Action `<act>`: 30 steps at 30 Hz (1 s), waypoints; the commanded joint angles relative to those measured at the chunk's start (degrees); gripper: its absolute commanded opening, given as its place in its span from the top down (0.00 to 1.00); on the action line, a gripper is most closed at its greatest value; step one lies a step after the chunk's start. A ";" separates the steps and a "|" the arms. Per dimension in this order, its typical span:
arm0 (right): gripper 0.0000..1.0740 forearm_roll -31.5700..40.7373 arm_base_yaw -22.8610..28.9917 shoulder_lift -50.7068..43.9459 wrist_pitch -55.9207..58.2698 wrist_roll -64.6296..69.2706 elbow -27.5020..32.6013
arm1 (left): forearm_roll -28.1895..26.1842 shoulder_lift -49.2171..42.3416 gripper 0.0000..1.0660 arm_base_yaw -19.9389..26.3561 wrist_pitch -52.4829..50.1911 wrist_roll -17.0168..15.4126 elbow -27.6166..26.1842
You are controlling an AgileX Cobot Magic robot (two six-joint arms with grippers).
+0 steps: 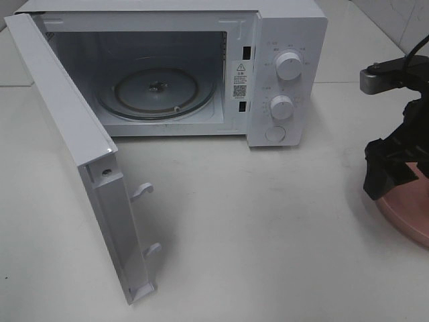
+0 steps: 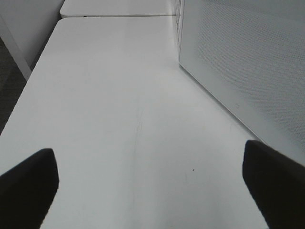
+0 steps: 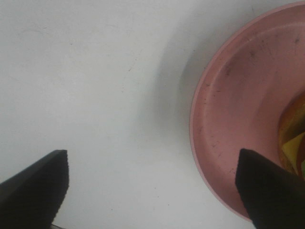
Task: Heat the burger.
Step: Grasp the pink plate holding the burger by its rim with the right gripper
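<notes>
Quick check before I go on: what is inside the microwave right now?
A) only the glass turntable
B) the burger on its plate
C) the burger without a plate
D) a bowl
A: behind the open door, the microwave holds only the glass turntable; the pink plate with the burger sits outside, on the table.

Soft, even overhead light with a cool grey cast fills all three views, with no hard glare. In the high view the open white microwave door (image 1: pixel 80 168) throws a faint shadow on the white tabletop (image 1: pixel 268 235) beside it, and the oven cavity (image 1: pixel 147 74) is dimmer. The round pink plate (image 3: pixel 228 119) casts a blurred shadow. The left gripper (image 2: pixel 150 188) and right gripper (image 3: pixel 152 191) appear as dark, out-of-focus finger shapes. The left wrist view is greyest.
</notes>
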 commanded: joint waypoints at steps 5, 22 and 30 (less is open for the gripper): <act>0.05 -1.03 -1.43 2.35 -2.23 0.06 -0.29 | -0.34 -1.32 0.03 -0.29 -0.92 -0.06 0.17; 0.09 -9.34 -1.43 15.87 -11.12 7.05 -0.29 | -0.34 -1.32 0.03 -0.29 -0.92 -0.06 0.17; 0.12 -10.60 -2.12 19.42 -13.52 7.05 -0.29 | -0.34 -1.32 0.03 -0.29 -0.92 -0.06 0.17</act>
